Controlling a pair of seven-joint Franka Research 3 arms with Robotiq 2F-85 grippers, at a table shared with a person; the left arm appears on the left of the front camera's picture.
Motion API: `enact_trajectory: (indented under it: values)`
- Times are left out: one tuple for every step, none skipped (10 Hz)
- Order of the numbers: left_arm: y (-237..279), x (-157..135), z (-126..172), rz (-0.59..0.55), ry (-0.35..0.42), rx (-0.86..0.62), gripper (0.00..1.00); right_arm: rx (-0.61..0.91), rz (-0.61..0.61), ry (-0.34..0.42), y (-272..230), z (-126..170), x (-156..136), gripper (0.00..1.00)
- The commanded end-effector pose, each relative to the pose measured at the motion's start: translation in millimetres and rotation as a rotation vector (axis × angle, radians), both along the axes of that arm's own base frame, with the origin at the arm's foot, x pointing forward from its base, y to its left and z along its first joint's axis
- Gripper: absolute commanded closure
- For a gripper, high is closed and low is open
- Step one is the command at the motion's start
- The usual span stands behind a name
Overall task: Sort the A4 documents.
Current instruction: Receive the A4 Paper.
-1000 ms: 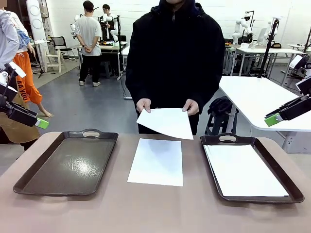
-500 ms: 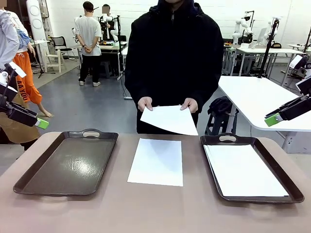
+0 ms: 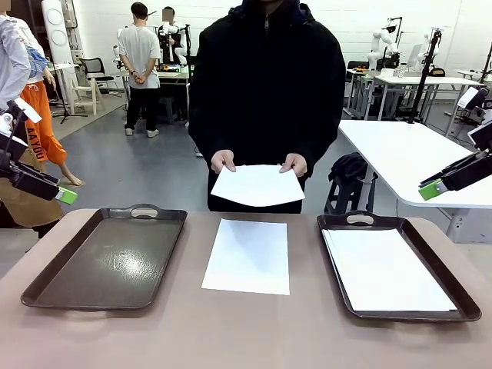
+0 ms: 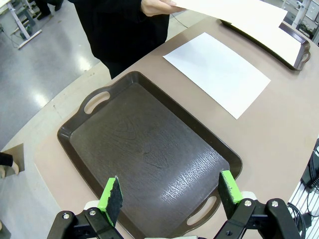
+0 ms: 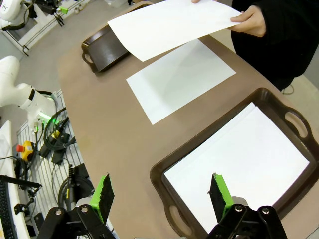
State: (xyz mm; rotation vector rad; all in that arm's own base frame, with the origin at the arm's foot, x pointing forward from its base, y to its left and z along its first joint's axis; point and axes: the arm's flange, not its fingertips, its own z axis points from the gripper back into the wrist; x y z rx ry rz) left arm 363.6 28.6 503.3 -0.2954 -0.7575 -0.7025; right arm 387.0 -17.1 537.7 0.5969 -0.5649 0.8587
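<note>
One A4 document (image 3: 247, 255) lies flat on the table between two dark trays; it also appears in the wrist views (image 4: 217, 71) (image 5: 180, 78). A person across the table holds a second white sheet (image 3: 257, 185) (image 5: 169, 24) level in both hands above the far edge. More white sheets (image 3: 386, 269) (image 5: 241, 161) lie in the right tray (image 3: 461, 296). The left tray (image 3: 108, 257) (image 4: 149, 154) holds nothing. My left gripper (image 3: 63, 196) (image 4: 170, 192) hangs open above the left tray. My right gripper (image 3: 432, 189) (image 5: 163, 195) hangs open above the right tray's near end.
The brown table (image 3: 231, 330) has a rounded front edge. White tables, other people and equipment stand in the room behind. Cables and a rack (image 5: 50, 144) sit on the floor beside the table in the right wrist view.
The person has raised the held sheet from a downward tilt to nearly level and drawn it back toward the body. Both arms stay still.
</note>
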Motion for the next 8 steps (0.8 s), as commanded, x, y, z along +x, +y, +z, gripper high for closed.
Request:
enact_trajectory:
  values:
    - [3.6, 1.3, -2.3, -0.021, -0.007, -0.006, 0.00, 0.002, 0.005, 0.000, 1.1, -0.4, 0.0, 0.00]
    - [3.6, 1.3, -2.3, -0.021, -0.007, -0.006, 0.00, 0.002, 0.005, 0.000, 1.1, -0.4, 0.0, 0.00]
    - [3.6, 1.3, -2.3, -0.021, -0.007, -0.006, 0.00, 0.002, 0.005, 0.000, 1.1, -0.4, 0.0, 0.00]
    - [3.6, 1.3, -2.3, -0.021, -0.007, -0.006, 0.00, 0.002, 0.005, 0.000, 1.1, -0.4, 0.0, 0.00]
    - [3.6, 1.3, -2.3, -0.021, -0.007, -0.006, 0.00, 0.002, 0.005, 0.000, 1.1, -0.4, 0.0, 0.00]
    - [3.6, 1.3, -2.3, -0.021, -0.007, -0.006, 0.00, 0.002, 0.005, 0.000, 1.1, -0.4, 0.0, 0.00]
    - [3.6, 1.3, -2.3, -0.021, -0.007, -0.006, 0.00, 0.002, 0.005, 0.000, 1.1, -0.4, 0.0, 0.00]
    - [3.6, 1.3, -2.3, -0.021, -0.007, -0.006, 0.00, 0.002, 0.005, 0.000, 1.1, -0.4, 0.0, 0.00]
